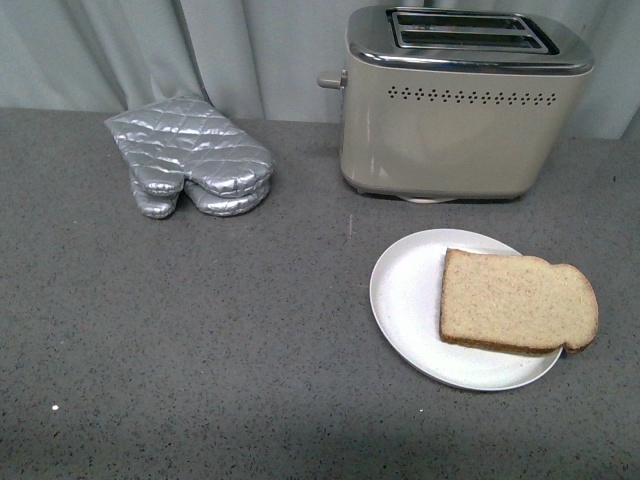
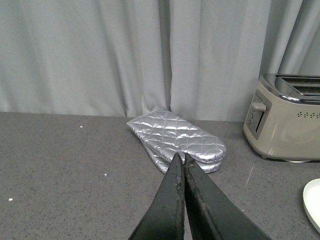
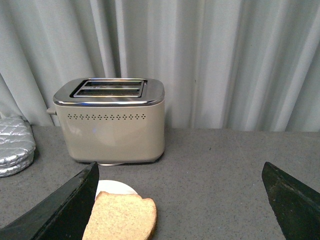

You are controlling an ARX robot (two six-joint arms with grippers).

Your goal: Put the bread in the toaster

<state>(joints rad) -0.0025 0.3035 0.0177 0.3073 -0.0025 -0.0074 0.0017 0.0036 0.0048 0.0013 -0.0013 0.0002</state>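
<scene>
In front of the toaster, on the robot's side of it, the bread lies flat on a white plate. Its long axis runs parallel to the toaster's slots and its rounded top points away from the lever end. The right gripper is the nearer one, spread wide and facing the toaster with the slice close by one finger, though that wrist view crops the bread, so its height above the slice is unclear. The left gripper, pressed together on nothing, points at the silver oven mitts off the toaster's lever end, well apart from the bread.
</scene>
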